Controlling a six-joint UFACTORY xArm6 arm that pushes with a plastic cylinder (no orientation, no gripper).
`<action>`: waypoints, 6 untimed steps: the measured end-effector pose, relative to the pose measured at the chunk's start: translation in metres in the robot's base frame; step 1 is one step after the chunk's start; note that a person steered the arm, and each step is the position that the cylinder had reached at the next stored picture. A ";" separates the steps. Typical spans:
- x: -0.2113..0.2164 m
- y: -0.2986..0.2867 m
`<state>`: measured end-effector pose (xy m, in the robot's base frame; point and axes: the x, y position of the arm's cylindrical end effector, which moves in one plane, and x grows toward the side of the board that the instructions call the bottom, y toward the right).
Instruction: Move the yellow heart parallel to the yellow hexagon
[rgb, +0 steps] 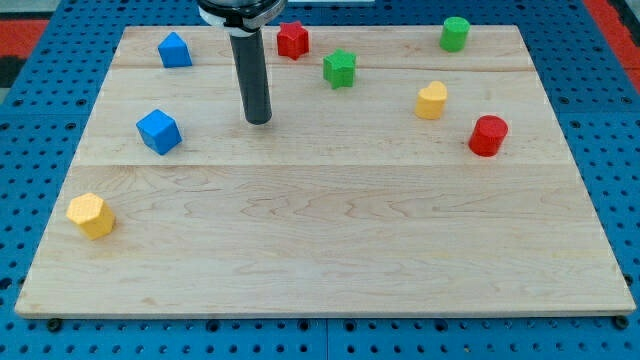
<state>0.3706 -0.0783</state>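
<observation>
Counted on one pale wooden board (330, 230): two blue blocks (174, 50) (158, 131), two red blocks (292, 39) (488, 135), two green blocks (340, 68) (455, 33), two yellow blocks (91, 214) (431, 100). Eight blocks altogether.

Two blue blocks (174, 50) (158, 131) are sitting at the view's left. A red star (292, 39), green star (340, 68), green cylinder (455, 34) and red cylinder (488, 135) are lying on the wooden counter (330, 250).

The arm comes down from the view's top edge, left of centre; only its black-and-white end collar shows there; from it a straight dark rod hangs upright, leaning slightly; my tip (259, 120) rests low, touching nothing else.
</observation>
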 end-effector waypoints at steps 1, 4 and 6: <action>0.000 0.000; -0.005 0.014; -0.042 0.081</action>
<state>0.3285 0.0023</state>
